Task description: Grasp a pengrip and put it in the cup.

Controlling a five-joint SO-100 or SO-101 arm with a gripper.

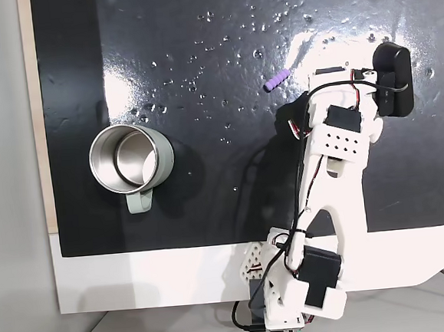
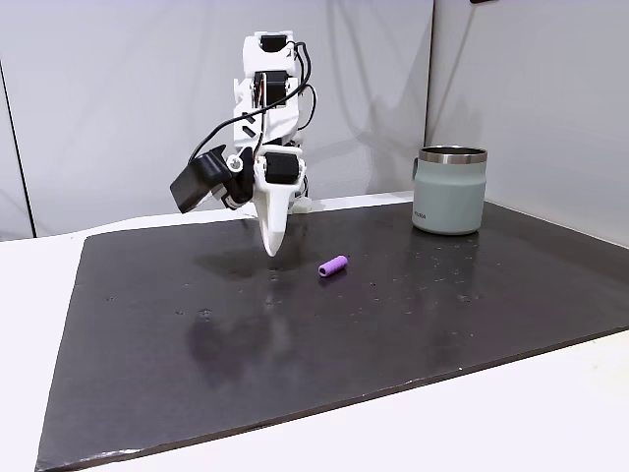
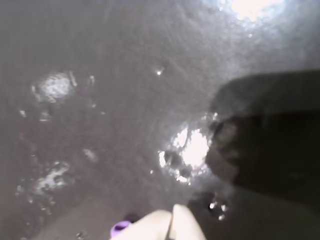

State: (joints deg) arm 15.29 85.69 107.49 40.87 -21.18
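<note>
We see a white counter (image 1: 177,281) carrying a large black mat (image 1: 210,205) whose glossy surface is dotted with small specks and bright glare patches; in a fixed view (image 2: 295,383) the mat stretches wide toward us with pale walls behind it

Next in size is the white arm (image 1: 329,204), its base at the near edge of the counter in a fixed view and its links folded forward over the mat, with black cables running along it and a black wrist camera (image 1: 394,79) at its far end. In a fixed view the arm (image 2: 267,108) points steeply down

The cup (image 1: 132,161) stands upright on the mat, well apart from the arm, its steel inside open to the top and its handle turned toward the counter's white edge; in a fixed view the cup (image 2: 450,189) sits far to the right, grey-green with a steel rim

The hand (image 2: 272,248) hangs tip-down just above the mat, its two fingers pressed together into one point, pinching nothing. In the wrist view its pale tips (image 3: 170,226) meet at the bottom edge

The pengrip (image 1: 276,80) lies flat on the mat, near the hand but apart from it, and far from the cup; in a fixed view the pengrip (image 2: 333,265) lies just right of the hand's tip, and in the wrist view a sliver of purple (image 3: 120,229) shows beside the fingertips
</note>
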